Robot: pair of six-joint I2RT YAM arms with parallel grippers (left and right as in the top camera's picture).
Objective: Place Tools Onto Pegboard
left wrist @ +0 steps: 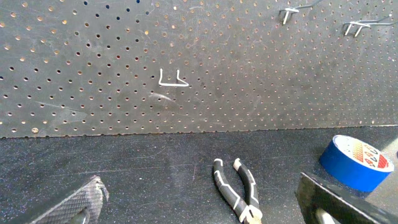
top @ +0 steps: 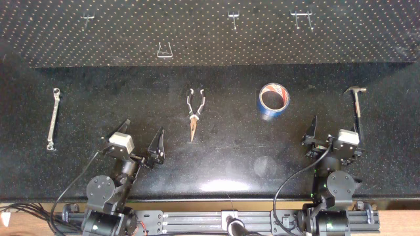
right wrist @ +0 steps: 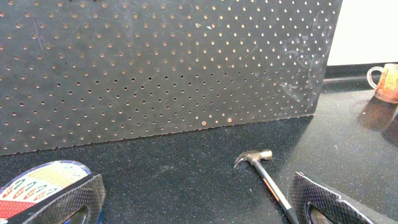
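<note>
Left gripper (top: 139, 136) and right gripper (top: 333, 134): fingers spread, nothing held.
Wrench (top: 52, 120), pliers (top: 194, 115), tape roll (top: 273, 99) and hammer (top: 356, 101) all lie on the table (top: 131, 85) before the pegboard (top: 210, 39). None hangs on its hooks (top: 164, 50), so all four placements remain.

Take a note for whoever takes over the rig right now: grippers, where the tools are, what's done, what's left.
Left gripper: open, empty, near the table's front, left of the pliers.
Right gripper: open, empty, near the front, beside the hammer handle.
Things: wrench far left, pliers in the middle, tape right of them, hammer far right. All lie on the table in front of the pegboard.
Done: nothing hung; the hooks are bare.
Left: pick up and hang all four.
</note>
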